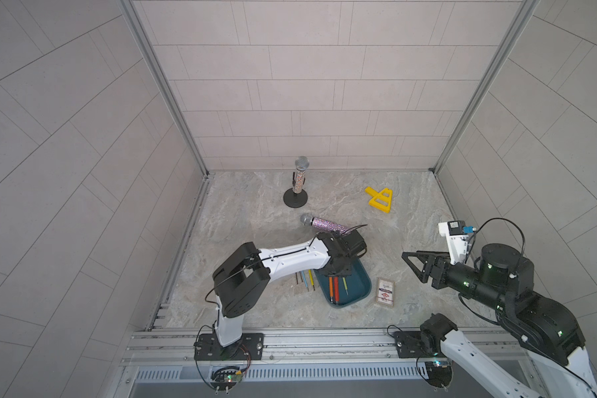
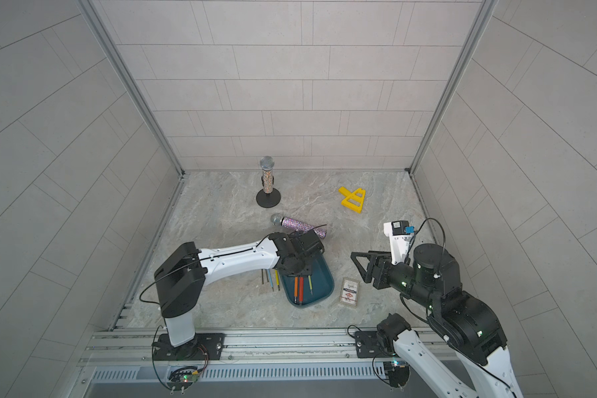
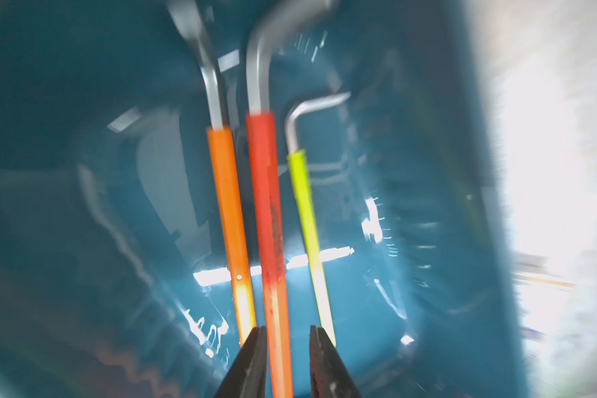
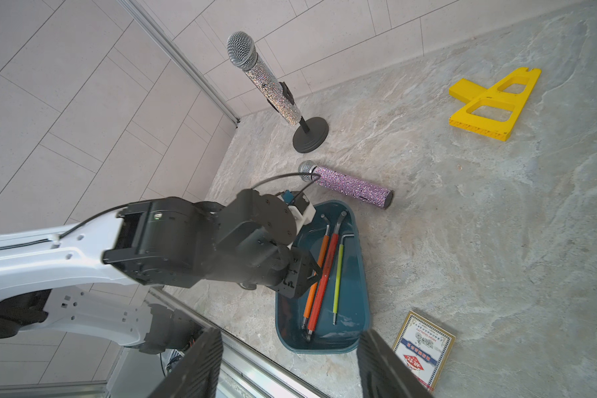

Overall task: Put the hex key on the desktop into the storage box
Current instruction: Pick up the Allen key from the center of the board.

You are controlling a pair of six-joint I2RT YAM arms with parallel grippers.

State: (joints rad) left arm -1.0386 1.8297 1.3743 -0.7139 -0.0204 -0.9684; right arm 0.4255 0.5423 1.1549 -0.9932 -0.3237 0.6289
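Note:
The dark teal storage box (image 1: 361, 287) (image 2: 324, 287) (image 4: 357, 310) sits on the marbled desktop (image 1: 255, 213). In it lie an orange (image 3: 228, 206), a red (image 3: 268, 206) (image 1: 336, 290) and a yellow-green hex key (image 3: 307, 213) (image 4: 337, 275). My left gripper (image 3: 286, 330) (image 1: 335, 274) is down in the box with its fingers either side of the red key. A gap shows at one finger, so it is open. Several thin hex keys (image 1: 305, 279) (image 2: 271, 279) lie on the desktop just left of the box. My right gripper (image 4: 288, 332) (image 1: 411, 263) hovers to the right, open and empty.
A glittery microphone (image 1: 324, 224) lies just behind the box, and a second microphone (image 1: 300, 179) stands on a round base at the back. A yellow plastic piece (image 1: 379, 200) lies back right. A printed card box (image 1: 385, 292) lies right of the storage box. An aluminium rail (image 1: 324, 341) edges the front.

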